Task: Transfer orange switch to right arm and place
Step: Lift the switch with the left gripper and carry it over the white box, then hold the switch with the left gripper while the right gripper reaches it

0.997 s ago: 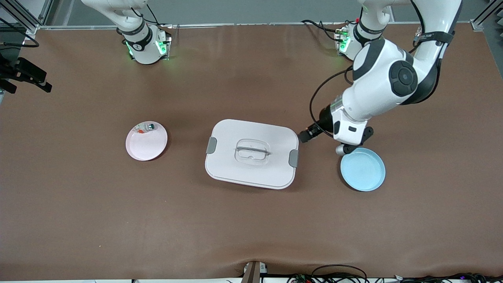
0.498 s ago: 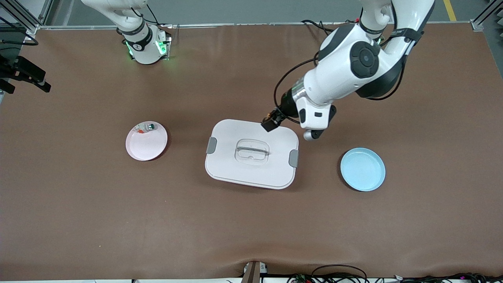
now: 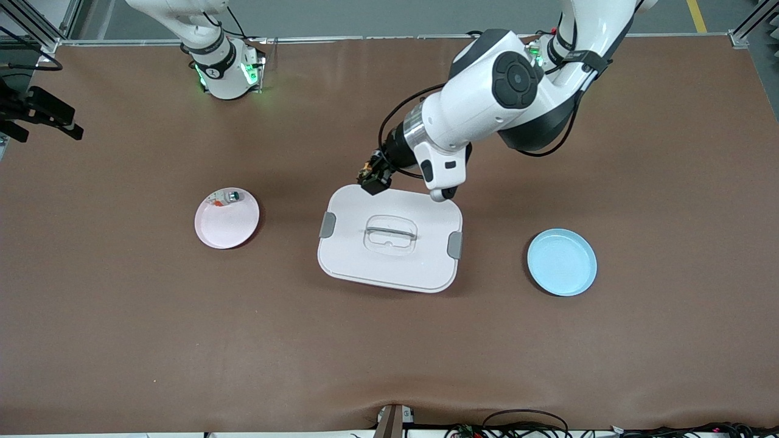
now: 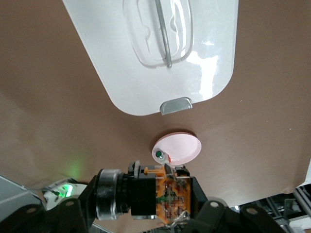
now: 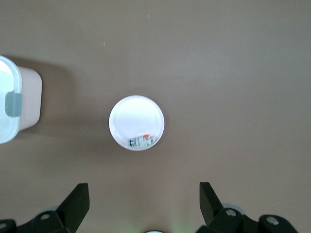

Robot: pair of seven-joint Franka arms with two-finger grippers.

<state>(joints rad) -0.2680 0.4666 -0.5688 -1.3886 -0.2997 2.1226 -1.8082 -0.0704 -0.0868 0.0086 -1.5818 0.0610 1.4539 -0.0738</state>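
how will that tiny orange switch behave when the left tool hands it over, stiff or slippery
The orange switch looks like a blocky, rigid part, so it probably won't flex. It is smaller than the pink plate, so likely very light. Clamped in the left tool over the white box lid, little spare surface shows, so regrasping may be fiddly.

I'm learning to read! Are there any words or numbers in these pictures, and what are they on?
None can be read.
The right arm's base has a small dark mark, too small to read.
The white box lid, pink plate and blue plate carry no writing.
The orange switch in the left hand shows no readable print.
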